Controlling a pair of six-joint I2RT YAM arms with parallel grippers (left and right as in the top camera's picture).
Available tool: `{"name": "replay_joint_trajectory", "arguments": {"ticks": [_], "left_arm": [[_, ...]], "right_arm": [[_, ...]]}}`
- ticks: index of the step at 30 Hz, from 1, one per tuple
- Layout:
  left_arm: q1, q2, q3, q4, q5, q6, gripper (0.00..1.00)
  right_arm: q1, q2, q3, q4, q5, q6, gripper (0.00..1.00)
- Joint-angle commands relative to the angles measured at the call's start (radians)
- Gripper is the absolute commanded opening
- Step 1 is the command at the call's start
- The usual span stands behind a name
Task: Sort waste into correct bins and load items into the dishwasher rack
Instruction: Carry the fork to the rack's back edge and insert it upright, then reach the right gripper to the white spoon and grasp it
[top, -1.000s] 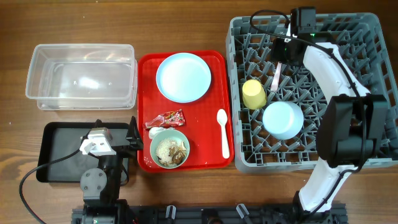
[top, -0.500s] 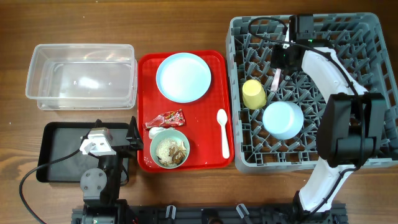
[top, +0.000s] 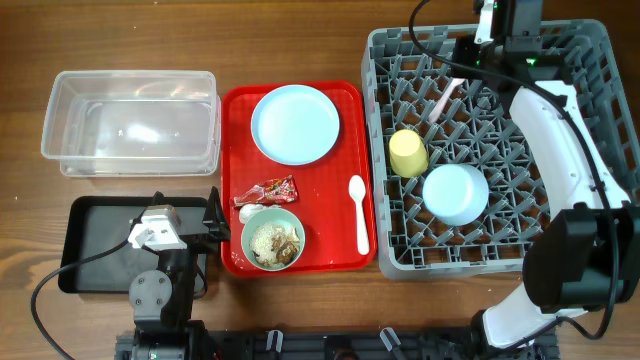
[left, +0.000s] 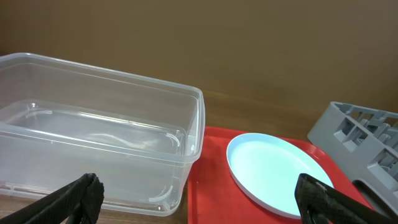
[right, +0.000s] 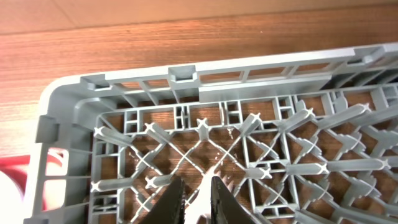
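My right gripper (right: 198, 198) is empty and nearly shut over the far side of the grey dishwasher rack (top: 600, 150); the white fork (top: 443, 102) rests in the rack below it. A yellow cup (top: 408, 151) and an upturned pale blue bowl (top: 455, 193) sit in the rack. The red tray (top: 340, 255) holds the light blue plate (top: 295, 123), white spoon (top: 358, 212), red wrapper (top: 277, 188), white scrap (top: 249, 212) and a green bowl (top: 272, 240) of beige leftovers. My left gripper (left: 199, 199) is open and empty near the clear tub (left: 93, 137).
The clear tub (top: 130, 122) stands at the far left and the black tray (top: 100, 240) in front of it, with the left arm's base beside it. The right arm (top: 560, 130) arches over the rack's right half. Bare wooden table lies behind the tub and tray.
My right gripper left the fork in the rack and rose away toward the rack's far edge. The left arm has not moved.
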Motion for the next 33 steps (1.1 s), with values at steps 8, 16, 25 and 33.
{"name": "replay_joint_trajectory", "arguments": {"ticks": [8,16,25,33], "left_arm": [[-0.003,0.003,-0.001,-0.007,0.009,0.019,1.0],[-0.003,0.003,-0.001,-0.008,0.009,0.019,1.0],[-0.003,0.003,-0.001,-0.008,0.009,0.019,1.0],[-0.003,0.003,-0.001,-0.008,0.009,0.019,1.0]], "right_arm": [[0.012,0.005,0.006,-0.089,-0.041,-0.073,0.23],[0.019,0.005,0.006,-0.186,-0.358,-0.042,0.37],[0.324,0.005,0.006,-0.479,-0.362,0.023,0.34],[0.703,0.005,-0.122,-0.626,-0.042,0.364,0.44]]}}
